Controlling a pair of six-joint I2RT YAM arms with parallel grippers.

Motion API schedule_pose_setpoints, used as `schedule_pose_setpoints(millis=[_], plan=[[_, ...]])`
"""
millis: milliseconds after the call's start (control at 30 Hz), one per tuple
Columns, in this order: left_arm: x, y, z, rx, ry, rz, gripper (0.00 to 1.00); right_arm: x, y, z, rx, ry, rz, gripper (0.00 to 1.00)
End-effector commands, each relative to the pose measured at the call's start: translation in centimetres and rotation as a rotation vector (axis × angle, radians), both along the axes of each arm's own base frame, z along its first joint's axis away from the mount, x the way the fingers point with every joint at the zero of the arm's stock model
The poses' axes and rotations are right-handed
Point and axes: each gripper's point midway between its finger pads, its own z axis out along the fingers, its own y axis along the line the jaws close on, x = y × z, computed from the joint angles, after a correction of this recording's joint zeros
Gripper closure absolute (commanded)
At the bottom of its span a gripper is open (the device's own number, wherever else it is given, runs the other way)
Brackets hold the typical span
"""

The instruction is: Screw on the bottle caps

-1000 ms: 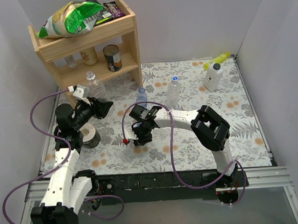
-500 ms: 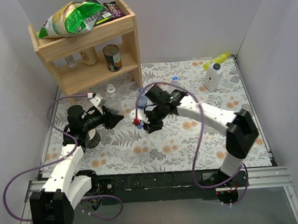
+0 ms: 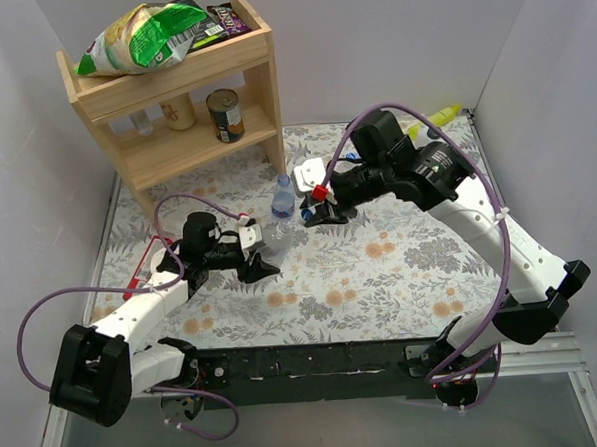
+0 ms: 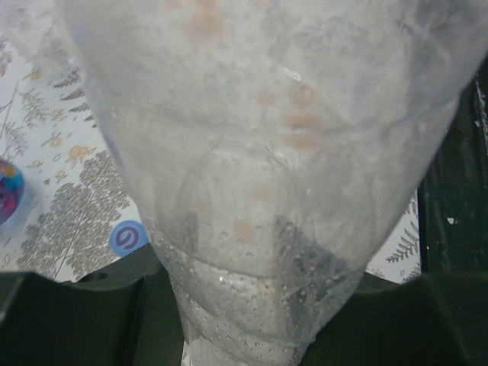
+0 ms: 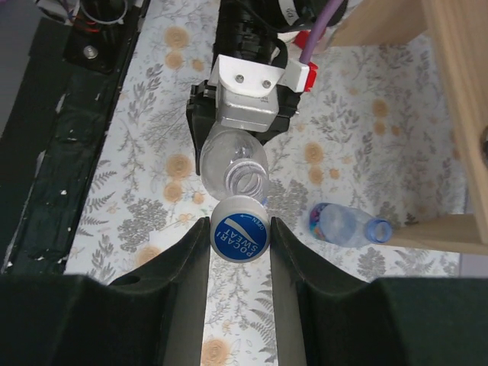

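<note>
My left gripper (image 3: 258,258) is shut on a clear bottle (image 5: 232,162), whose body fills the left wrist view (image 4: 259,152). Its open threaded mouth (image 5: 248,177) points toward my right gripper. My right gripper (image 5: 239,238) is shut on a blue bottle cap (image 5: 239,236) with white print, held just short of that mouth; I cannot tell whether they touch. In the top view the right gripper (image 3: 316,215) hangs over the mat's middle. A second bottle (image 3: 282,197) with a blue label stands uncapped beside it (image 5: 343,225). Another blue cap (image 4: 128,238) lies on the mat.
A wooden shelf (image 3: 256,85) stands at the back left with a tin can (image 3: 225,115) inside and a snack bag (image 3: 144,36) on top. A yellow bottle shows behind my right arm. Black rail (image 3: 316,358) runs along the near edge.
The right gripper closed on the cap low on the mat, then lifted it back and to the right. The left arm carried its bottle down and right toward the middle.
</note>
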Motion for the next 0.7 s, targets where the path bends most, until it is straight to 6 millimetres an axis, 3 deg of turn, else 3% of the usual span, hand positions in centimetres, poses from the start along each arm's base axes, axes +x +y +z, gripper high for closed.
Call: schedule_pose_setpoints(millis=[0, 300, 667], plan=[[-0.9, -1.5, 1.1, 0.021, -0.126, -0.106, 1.0, -1.8, 0.0, -2.7, -0.078, 0.047, 0.037, 0.74], [-2.3, -2.5, 1.8, 0.007, -0.112, -0.117, 1.0, -2.1, 0.9, -4.6, -0.119, 0.021, 0.073, 0.73], [-1.7, -2.6, 3.3, -0.029, -0.19, -0.077, 1.0, -2.5, 0.8, -6.1, -0.173, 0.033, 0.102, 0.71]])
